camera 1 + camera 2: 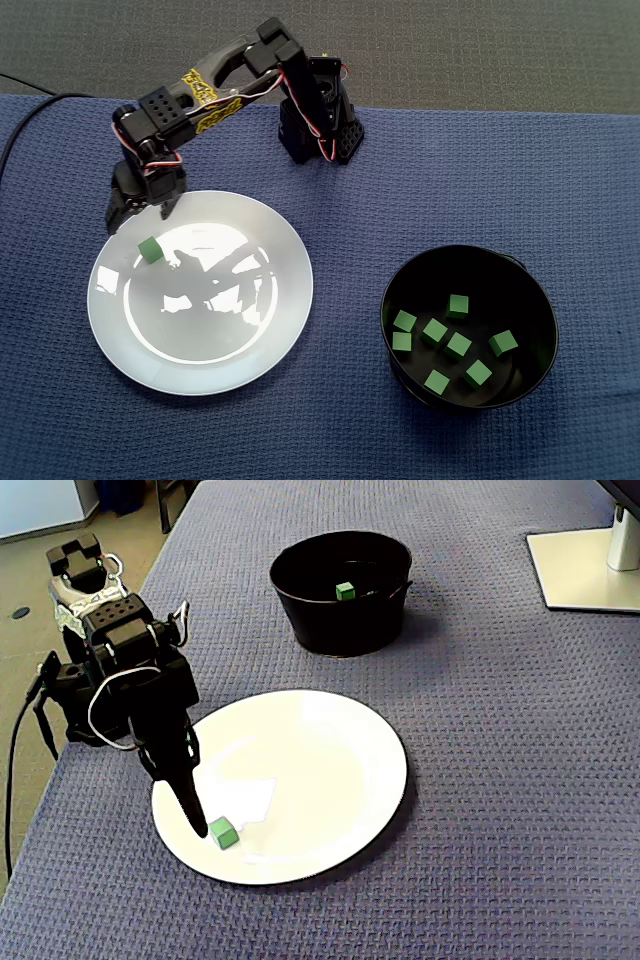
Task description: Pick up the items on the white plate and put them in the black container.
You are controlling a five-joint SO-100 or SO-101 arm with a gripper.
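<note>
One green cube [150,249] [222,831] lies on the white plate [220,345] [320,760], near the rim closest to the arm. My gripper [140,214] [181,797] hangs over that rim just beside the cube, fingers apart, holding nothing. In a fixed view one long dark fingertip [198,826] points down close to the cube, left of it. The black container [532,368] [340,630] stands apart from the plate and holds several green cubes [458,345]; a lower fixed view shows only one of them [345,590] over the rim.
A blue woven cloth [450,180] [500,780] covers the table. The arm's base [320,125] stands at the cloth's far edge. A white stand [590,565] sits beyond the container. A black cable [15,770] hangs off the table edge by the arm.
</note>
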